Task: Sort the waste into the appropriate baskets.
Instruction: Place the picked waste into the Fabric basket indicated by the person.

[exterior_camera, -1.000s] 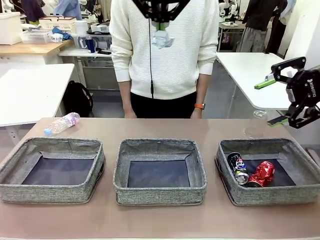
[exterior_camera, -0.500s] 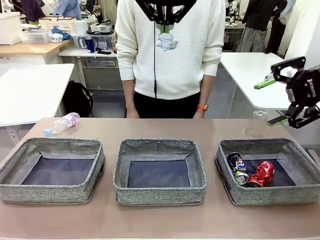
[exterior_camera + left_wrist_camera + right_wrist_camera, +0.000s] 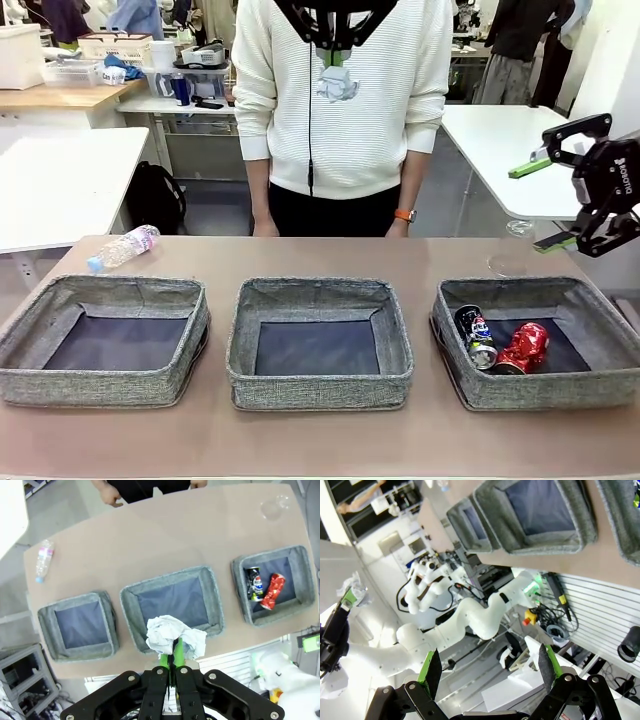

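Meanwhile left pincer point(image 3: 171, 653), clamping the paper ball point(image 3: 172, 634), has edged right; right pincer point(image 3: 489, 654) stays wide.

Left end effector point(image 3: 334, 64) holds crumpled white paper ball point(image 3: 337, 86) high up.

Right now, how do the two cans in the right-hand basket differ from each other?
Colour: the red can is shiny red all over, while the dark can is black with a printed picture.
Shape: the red can is crushed and crinkled, while the dark can looks closer to a plain tube.
Place: the dark can lies by the left wall of the basket, and the red can lies nearer its middle.
Both lie on their sides, next to each other on the basket's floor.
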Tool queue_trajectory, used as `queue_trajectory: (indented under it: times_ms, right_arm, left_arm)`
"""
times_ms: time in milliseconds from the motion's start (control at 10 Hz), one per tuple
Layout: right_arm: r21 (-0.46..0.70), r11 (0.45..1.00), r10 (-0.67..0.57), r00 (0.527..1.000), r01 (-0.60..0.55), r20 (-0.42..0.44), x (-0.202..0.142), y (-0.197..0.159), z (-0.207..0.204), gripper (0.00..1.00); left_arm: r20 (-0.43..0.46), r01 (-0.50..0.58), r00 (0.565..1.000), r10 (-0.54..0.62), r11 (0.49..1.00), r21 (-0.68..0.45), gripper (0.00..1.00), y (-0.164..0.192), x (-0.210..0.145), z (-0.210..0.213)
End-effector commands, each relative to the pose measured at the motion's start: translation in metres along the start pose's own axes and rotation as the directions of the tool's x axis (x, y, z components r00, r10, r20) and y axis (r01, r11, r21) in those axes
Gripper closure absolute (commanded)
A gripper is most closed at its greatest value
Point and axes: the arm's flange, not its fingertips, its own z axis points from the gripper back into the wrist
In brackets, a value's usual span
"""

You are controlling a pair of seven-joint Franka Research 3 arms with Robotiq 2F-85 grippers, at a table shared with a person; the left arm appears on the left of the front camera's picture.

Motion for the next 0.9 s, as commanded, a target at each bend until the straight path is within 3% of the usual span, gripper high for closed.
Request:
queue_trajectory:
  times_ms: [0,800]
  right_arm:
    - [0.015,1.0,-0.02,1.0,0.02,-0.007,-0.0015,0.0041,0.0012,0.0]
    - [0.015,1.0,-0.02,1.0,0.02,-0.007,-0.0015,0.0041,0.0012,0.0]
  left_arm:
    - [0.009,0.017,1.0,-0.017,1.0,-0.003,0.99,0.0015,-0.0002,0.0022]
    - [0.009,0.017,1.0,-0.017,1.0,-0.003,0.99,0.0015,-0.0002,0.0022]
